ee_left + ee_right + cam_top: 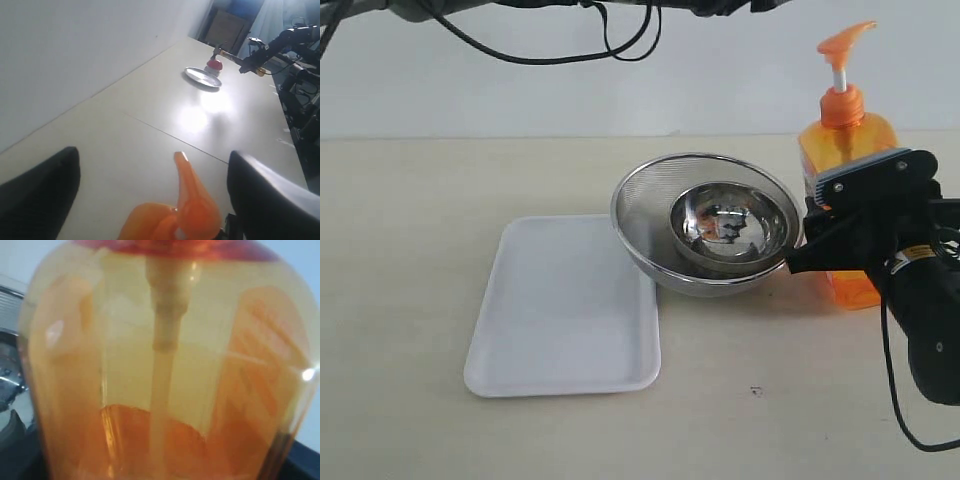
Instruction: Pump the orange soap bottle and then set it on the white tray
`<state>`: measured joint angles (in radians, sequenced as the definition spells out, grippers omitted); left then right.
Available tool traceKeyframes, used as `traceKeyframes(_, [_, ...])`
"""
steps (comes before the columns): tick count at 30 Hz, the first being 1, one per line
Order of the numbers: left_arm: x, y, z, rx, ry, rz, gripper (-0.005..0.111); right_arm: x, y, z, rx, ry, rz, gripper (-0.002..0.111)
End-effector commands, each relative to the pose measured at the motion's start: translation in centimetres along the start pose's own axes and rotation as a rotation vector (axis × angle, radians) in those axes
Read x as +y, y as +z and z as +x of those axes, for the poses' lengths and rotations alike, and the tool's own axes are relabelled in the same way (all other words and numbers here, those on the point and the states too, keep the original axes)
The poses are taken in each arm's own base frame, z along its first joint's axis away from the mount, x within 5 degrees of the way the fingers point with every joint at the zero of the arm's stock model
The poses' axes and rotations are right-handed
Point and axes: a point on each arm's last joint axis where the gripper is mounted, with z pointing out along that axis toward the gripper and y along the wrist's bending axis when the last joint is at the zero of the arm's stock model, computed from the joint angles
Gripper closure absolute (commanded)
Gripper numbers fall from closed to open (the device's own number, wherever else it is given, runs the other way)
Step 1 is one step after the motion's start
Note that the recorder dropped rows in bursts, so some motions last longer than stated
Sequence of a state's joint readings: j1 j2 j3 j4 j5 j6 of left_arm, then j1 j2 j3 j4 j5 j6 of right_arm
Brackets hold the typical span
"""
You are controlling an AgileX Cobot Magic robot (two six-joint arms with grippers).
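Your right gripper (810, 230) is matte black and blocky, with a grey screwed plate (860, 165) at its 12 o'clock edge, a yellow label (918, 255) at 4 o'clock and a thin black cable (892, 400) at 6 o'clock. Your left fingers (40, 195) are black and rounded.

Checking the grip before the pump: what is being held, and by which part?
The right hand clasps the orange soap bottle around its mid-body; the left hand holds nothing.

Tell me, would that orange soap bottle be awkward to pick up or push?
Probably tippy: the orange soap bottle is tall and narrow. Likely light, as soap seems to fill only its lower part. Its smooth plastic may slip.
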<state>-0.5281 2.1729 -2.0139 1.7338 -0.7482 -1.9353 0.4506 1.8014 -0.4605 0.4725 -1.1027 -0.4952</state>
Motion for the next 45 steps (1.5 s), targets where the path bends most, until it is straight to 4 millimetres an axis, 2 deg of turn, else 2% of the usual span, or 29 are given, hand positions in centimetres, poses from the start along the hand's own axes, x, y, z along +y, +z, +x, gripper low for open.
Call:
traceKeyframes(1, [-0.7,1.2,0.2,0.007,-0.024,0.025,0.032,-0.4,0.1,-1.4,-0.105,-0.016,0.035,0.108])
traceKeyframes(11, [-0.3,2.4,1.2,0.015,-0.055,0.023,0.032,-0.3,0.1,-1.4,-0.109,-0.033,0.023,0.108])
traceKeyframes(19, [-0.3,2.5,1.3,0.013,-0.033,0.014,0.032,-0.3,0.1,-1.4,-0.109,-0.033,0.023,0.108])
traceKeyframes(25, [-1.2,3.9,2.3,0.035,0.002,0.041,0.032,-0.3,0.1,-1.4,-0.109,-0.033,0.023,0.108])
traceKeyframes(32, [-0.5,4.2,2.9,0.032,0.000,0.004,0.032,-0.3,0.1,-1.4,-0.107,-0.033,0.022,0.108])
traceKeyframes(40, [1.1,3.5,2.3,-0.004,-0.001,-0.088,0.032,-0.3,0.1,-1.4,-0.102,-0.033,0.020,0.108])
traceKeyframes(45, [1.4,3.1,0.9,-0.056,0.021,-0.142,0.032,-0.3,0.1,-1.4,-0.103,-0.031,0.020,0.108])
